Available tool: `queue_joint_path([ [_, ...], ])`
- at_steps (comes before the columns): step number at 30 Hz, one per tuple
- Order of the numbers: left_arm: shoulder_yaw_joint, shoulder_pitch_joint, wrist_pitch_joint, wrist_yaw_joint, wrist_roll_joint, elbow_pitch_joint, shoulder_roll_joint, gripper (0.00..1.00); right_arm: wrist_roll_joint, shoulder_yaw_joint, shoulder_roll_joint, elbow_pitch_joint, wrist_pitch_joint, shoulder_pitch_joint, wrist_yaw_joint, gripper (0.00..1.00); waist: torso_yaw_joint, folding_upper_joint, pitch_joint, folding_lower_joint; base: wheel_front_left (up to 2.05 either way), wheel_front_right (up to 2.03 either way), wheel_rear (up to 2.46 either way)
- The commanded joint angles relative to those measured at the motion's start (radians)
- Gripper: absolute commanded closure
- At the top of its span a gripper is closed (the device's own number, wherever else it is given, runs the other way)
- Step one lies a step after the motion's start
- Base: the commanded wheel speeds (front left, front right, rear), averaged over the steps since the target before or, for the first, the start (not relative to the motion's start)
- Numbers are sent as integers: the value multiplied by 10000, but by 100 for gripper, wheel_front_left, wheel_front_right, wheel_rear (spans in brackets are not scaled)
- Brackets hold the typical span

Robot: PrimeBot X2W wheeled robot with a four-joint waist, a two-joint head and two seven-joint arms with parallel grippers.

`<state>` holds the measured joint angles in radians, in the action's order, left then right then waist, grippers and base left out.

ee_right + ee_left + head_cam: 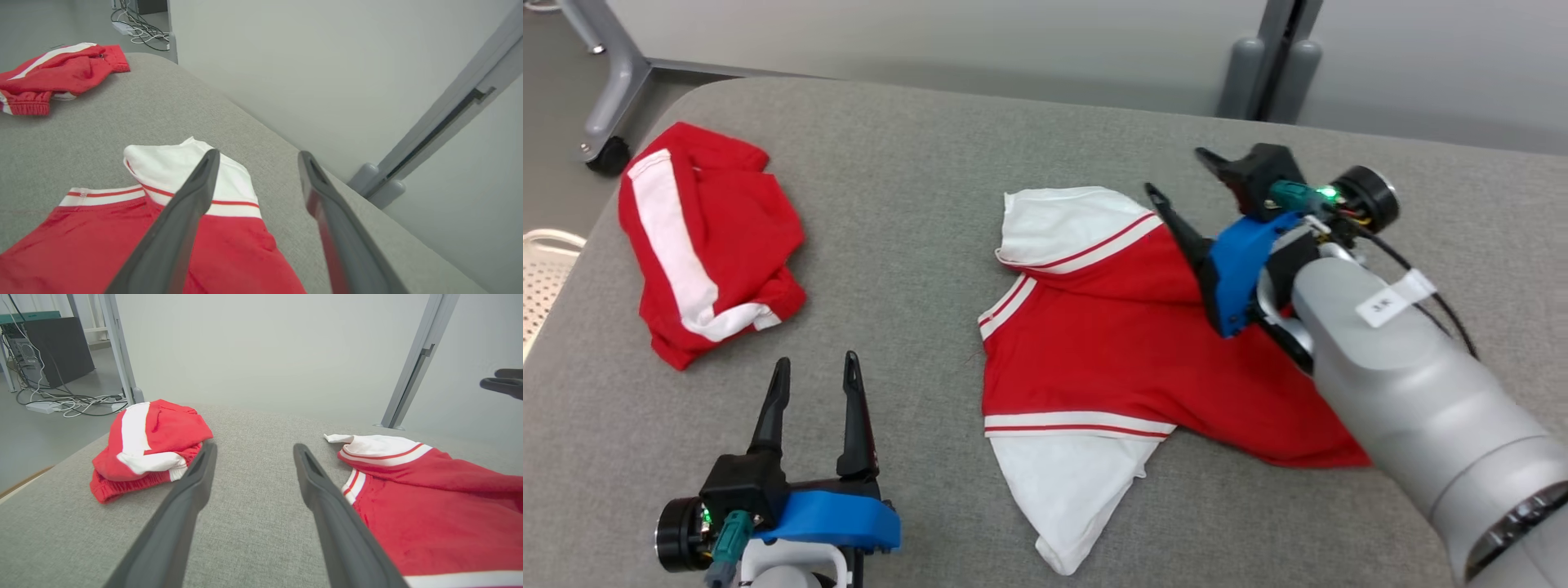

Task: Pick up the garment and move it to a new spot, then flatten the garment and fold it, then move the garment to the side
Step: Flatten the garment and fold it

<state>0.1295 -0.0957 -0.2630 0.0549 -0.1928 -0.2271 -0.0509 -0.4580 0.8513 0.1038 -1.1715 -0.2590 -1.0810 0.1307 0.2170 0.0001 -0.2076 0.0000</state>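
The left jaws are wide open and hold nothing. They wait by the near edge of the desk, just left of the red and white shirt. The right jaws are open and empty too, above the shirt's far right side. The shirt lies spread out near the middle of the desk, a bit bumpy on its right. I think this is the smoothing step. Folding it and moving it aside are not done yet. Red shorts sit bunched near the far left corner.

Grey padded table — red-white shirt, bundled red shorts.
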Motion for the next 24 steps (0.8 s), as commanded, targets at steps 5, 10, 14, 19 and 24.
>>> queue_joint_path([
  [5,-348,274,-26,-33,172,140,11,0,-251,-1302,1655,1629,-72,1286,2,0,-655,-1,265,0,0,0,0],
  [10,-598,456,-26,-105,303,182,13,0,45,-2843,2722,3133,-76,2881,2,0,-1148,-1,377,0,0,0,0],
  [14,-730,524,-26,-149,366,209,11,0,267,-4116,3090,3985,-76,4386,2,0,-1429,-1,482,0,0,0,0],
  [19,-780,636,-26,-179,397,253,13,0,573,-5254,3275,4996,-78,6113,2,0,-1614,-1,530,0,0,0,0],
  [24,-822,669,-26,-227,413,260,13,0,845,-5802,3119,6353,578,7611,2,0,-1729,-1,530,0,0,0,0],
])
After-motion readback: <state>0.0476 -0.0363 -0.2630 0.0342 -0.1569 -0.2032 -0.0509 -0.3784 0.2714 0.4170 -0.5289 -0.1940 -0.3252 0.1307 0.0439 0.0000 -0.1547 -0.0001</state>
